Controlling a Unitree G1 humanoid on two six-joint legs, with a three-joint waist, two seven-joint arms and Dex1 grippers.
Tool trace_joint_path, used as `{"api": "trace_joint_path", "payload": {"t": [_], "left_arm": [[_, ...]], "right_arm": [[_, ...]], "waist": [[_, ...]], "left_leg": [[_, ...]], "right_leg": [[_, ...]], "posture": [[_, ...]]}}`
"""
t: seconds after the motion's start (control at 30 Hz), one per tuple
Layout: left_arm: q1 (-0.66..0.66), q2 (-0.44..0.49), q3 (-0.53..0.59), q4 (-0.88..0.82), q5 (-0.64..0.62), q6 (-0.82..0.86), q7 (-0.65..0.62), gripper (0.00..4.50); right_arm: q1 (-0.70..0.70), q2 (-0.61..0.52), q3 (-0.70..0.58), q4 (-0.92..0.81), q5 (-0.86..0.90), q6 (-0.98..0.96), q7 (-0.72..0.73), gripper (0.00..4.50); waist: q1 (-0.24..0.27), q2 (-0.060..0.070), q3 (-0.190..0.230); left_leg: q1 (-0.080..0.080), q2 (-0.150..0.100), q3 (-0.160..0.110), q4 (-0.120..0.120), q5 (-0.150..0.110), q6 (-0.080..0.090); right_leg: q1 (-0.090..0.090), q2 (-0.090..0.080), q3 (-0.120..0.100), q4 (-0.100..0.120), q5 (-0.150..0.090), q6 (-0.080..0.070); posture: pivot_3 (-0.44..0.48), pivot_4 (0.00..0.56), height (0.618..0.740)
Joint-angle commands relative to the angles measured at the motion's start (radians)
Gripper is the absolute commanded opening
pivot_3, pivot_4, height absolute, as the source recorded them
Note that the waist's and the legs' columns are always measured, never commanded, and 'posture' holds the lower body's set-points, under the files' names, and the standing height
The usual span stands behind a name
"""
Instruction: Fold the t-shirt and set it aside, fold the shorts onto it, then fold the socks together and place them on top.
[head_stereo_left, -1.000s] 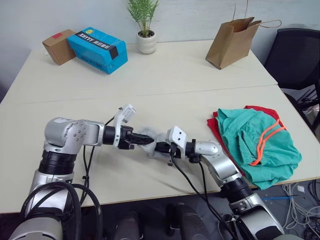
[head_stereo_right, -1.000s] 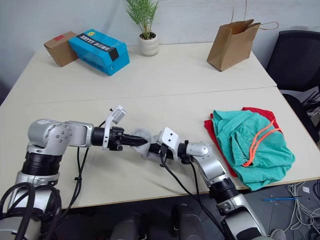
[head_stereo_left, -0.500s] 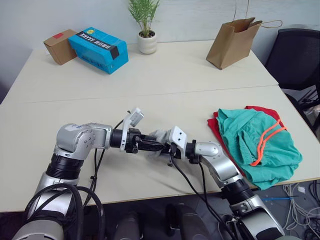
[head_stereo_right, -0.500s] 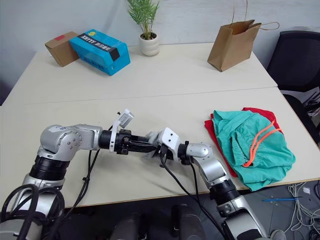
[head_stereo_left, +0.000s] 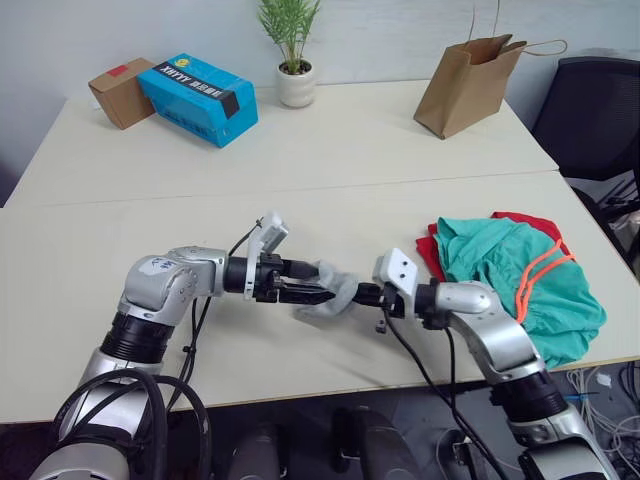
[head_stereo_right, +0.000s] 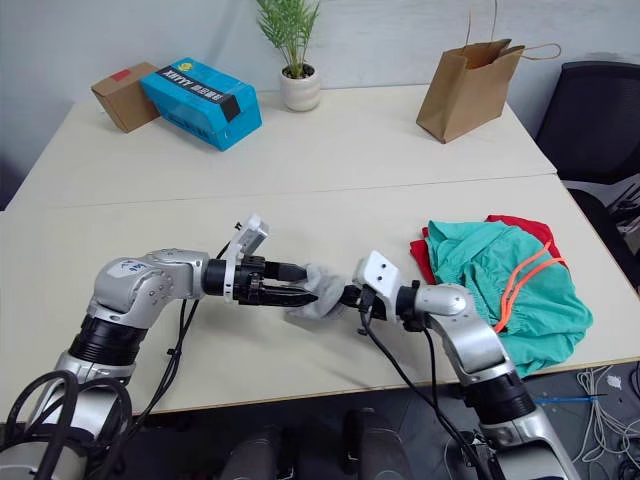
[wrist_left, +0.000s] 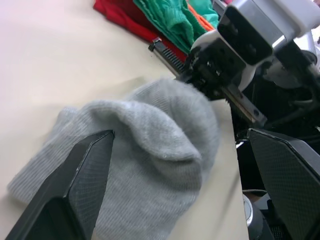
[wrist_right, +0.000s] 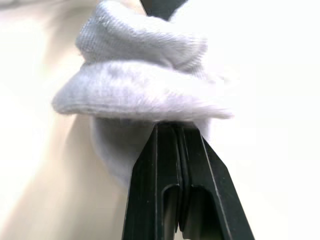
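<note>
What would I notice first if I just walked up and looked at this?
Probably the two robot arms meeting at the middle of the table's near edge, with the grey socks bunched between the left gripper and the right gripper. Next, the teal shorts lying on the red t-shirt at the right.
</note>
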Motion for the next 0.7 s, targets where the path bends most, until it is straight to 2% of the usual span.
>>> {"api": "trace_joint_path", "payload": {"t": [0.03,0.2,0.37,0.5,0.7], "left_arm": [[0.011,-0.011,-0.004,-0.005,0.022,-0.063,-0.031,4.48],[0.031,-0.052,-0.024,0.019,0.063,-0.191,-0.079,4.48],[0.069,-0.097,-0.006,0.037,0.089,-0.310,-0.095,4.48],[0.095,-0.079,0.069,-0.031,0.024,-0.291,-0.112,4.48],[0.133,-0.040,0.133,-0.117,-0.007,-0.281,-0.103,4.48]], "right_arm": [[0.049,-0.045,-0.097,-0.087,0.062,0.045,-0.015,0.00],[0.178,-0.110,-0.215,-0.111,0.075,0.058,-0.062,0.00],[0.277,-0.097,-0.260,-0.151,0.105,0.061,-0.107,0.00],[0.324,-0.091,-0.288,-0.176,0.133,0.058,-0.129,0.00],[0.373,-0.097,-0.318,-0.192,0.160,0.058,-0.143,0.00]], "waist": [[0.001,0.000,0.000],[0.006,0.000,0.000],[0.002,-0.001,0.000],[0.000,-0.001,0.001],[0.005,-0.001,0.001]], "left_leg": [[0.000,0.000,0.000,0.000,0.000,0.000],[0.000,0.000,0.000,0.000,0.000,0.000],[0.000,0.000,0.000,0.000,0.000,0.001],[0.000,0.000,0.000,0.000,0.000,0.001],[0.000,0.000,-0.001,0.000,0.000,0.001]], "right_leg": [[0.000,0.000,0.000,0.000,0.000,0.000],[0.000,0.000,0.000,0.000,0.000,0.000],[0.000,0.000,0.000,-0.001,0.000,0.001],[0.000,0.001,0.000,0.000,0.000,0.001],[0.000,0.001,0.000,-0.001,-0.001,0.002]], "posture": [[0.000,0.150,0.740],[0.000,0.150,0.740],[0.000,0.150,0.740],[0.000,0.150,0.740],[0.000,0.150,0.740]]}}
